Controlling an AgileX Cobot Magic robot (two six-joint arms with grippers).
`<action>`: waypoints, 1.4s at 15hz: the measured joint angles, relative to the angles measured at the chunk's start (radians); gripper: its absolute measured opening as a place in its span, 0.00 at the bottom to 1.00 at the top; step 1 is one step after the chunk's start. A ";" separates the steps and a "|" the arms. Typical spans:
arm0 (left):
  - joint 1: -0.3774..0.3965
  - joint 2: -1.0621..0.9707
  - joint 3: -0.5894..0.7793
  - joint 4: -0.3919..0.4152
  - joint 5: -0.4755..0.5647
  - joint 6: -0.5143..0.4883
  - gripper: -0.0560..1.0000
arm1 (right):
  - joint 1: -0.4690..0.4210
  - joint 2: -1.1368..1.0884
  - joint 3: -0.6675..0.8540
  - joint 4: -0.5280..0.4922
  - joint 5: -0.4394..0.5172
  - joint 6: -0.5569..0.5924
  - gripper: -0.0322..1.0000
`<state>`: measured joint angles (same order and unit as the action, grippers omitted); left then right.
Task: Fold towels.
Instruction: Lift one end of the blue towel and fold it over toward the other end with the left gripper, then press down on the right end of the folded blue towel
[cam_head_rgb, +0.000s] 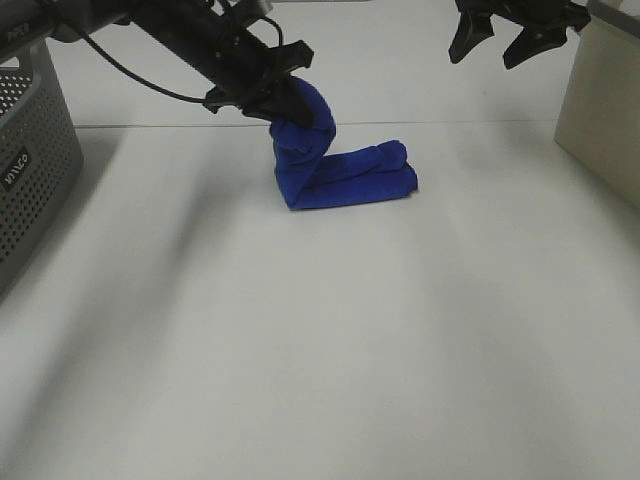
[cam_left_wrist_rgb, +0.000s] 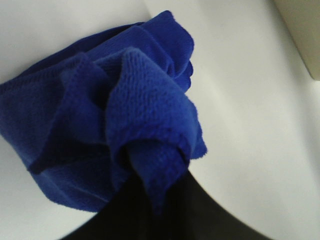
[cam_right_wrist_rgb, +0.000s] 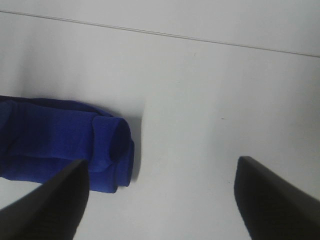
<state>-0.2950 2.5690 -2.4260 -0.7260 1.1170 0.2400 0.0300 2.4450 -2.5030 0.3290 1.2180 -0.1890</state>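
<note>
The royal-blue towel (cam_head_rgb: 335, 172) lies folded into a thick band on the white table, its left end pulled up off the surface. My left gripper (cam_head_rgb: 268, 97) is shut on that raised end; in the left wrist view the bunched blue cloth (cam_left_wrist_rgb: 125, 115) fills much of the frame and partly hides the fingers. My right gripper (cam_head_rgb: 498, 42) is open and empty, held high at the back right, well clear of the towel. The right wrist view shows the towel's folded right end (cam_right_wrist_rgb: 65, 145) on the table, with the two dark fingertips (cam_right_wrist_rgb: 50, 205) spread wide apart.
A grey perforated basket (cam_head_rgb: 30, 150) stands at the left edge. A beige box (cam_head_rgb: 605, 110) stands at the right edge. The white table (cam_head_rgb: 320, 350) stretches toward the front.
</note>
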 joint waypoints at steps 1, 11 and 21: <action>-0.016 0.004 0.000 -0.006 -0.024 -0.005 0.11 | 0.000 -0.001 0.000 0.000 0.000 0.000 0.76; -0.106 0.095 0.000 -0.236 -0.332 0.007 0.62 | 0.000 -0.032 0.000 0.073 0.000 0.000 0.76; 0.086 -0.103 -0.009 0.075 -0.144 -0.054 0.66 | 0.039 -0.010 0.000 0.378 -0.001 -0.117 0.76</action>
<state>-0.2090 2.4660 -2.4350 -0.6510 0.9730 0.1860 0.0690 2.4350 -2.5030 0.7070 1.2170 -0.3060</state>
